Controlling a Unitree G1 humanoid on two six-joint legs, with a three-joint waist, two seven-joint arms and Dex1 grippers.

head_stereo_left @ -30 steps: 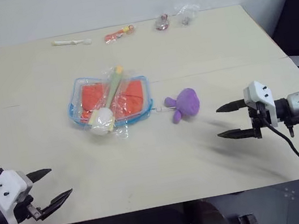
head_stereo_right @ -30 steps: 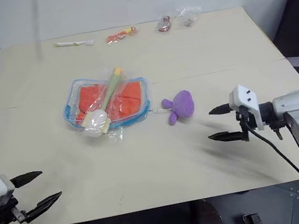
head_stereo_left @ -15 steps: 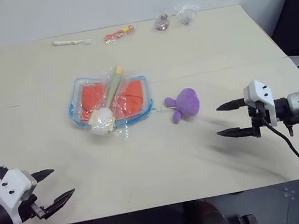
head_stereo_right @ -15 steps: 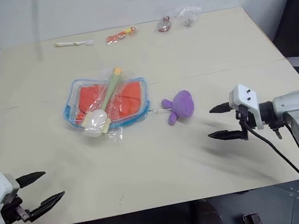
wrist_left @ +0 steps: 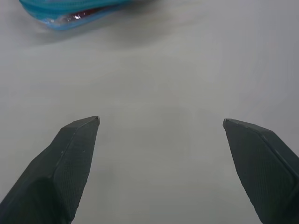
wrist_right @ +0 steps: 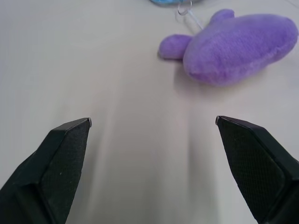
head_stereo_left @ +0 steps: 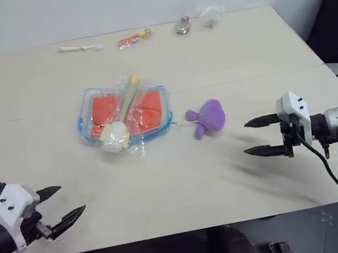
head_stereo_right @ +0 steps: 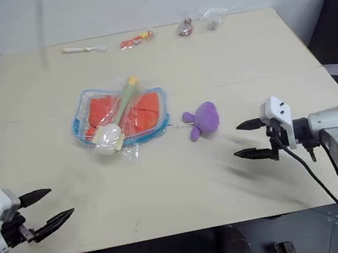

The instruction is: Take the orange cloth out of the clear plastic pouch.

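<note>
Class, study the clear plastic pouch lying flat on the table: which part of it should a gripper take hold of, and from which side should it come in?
Probably the clear plastic pouch by its light blue trimmed edge at a rounded corner nearest the robot, coming from the near side. It lies flat with the orange cloth inside and a bagged brush across its middle, so only the rim looks easy to pinch. Both grippers, left gripper and right gripper, are open and apart from it.

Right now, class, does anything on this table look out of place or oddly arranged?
Yes. A thin clear bag holding a green-and-white brush lies slantwise on top of the clear plastic pouch, covering part of the orange cloth inside it. A small purple plush toy lies just beside the pouch.
</note>
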